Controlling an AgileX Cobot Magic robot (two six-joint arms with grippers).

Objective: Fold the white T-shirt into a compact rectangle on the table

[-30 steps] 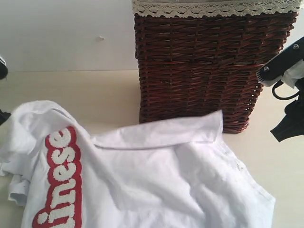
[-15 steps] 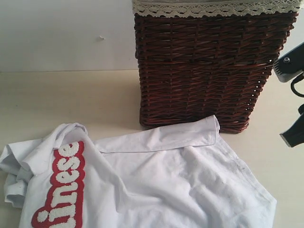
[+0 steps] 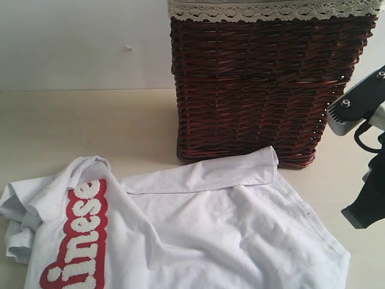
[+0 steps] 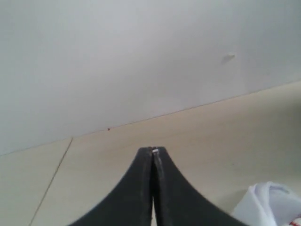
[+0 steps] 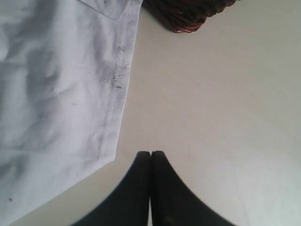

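Observation:
The white T-shirt point(image 3: 210, 235) lies rumpled on the cream table point(image 3: 90, 120), in front of the basket. Its red band with fuzzy white letters point(image 3: 81, 241) runs along the left side, and a folded edge point(image 3: 204, 174) lies near the basket's foot. My right gripper point(image 3: 361, 211) hangs at the right edge of the exterior view, above bare table. In the right wrist view it point(image 5: 150, 154) is shut and empty, just beside the shirt's stitched hem point(image 5: 113, 103). My left gripper point(image 4: 153, 150) is shut on nothing over bare table, out of the exterior view; a bit of shirt point(image 4: 273, 202) shows beside it.
A dark brown wicker basket point(image 3: 264, 84) with a lace-edged liner point(image 3: 271, 9) stands at the back, its foot touching the shirt's folded edge. A plain white wall point(image 3: 78, 42) rises behind the table. The table's back left and right strip show bare.
The shirt's left side dropped and bunched up between one second and half a second ago, then stayed still. The left arm left the exterior view. The right arm drew away, then came back lower.

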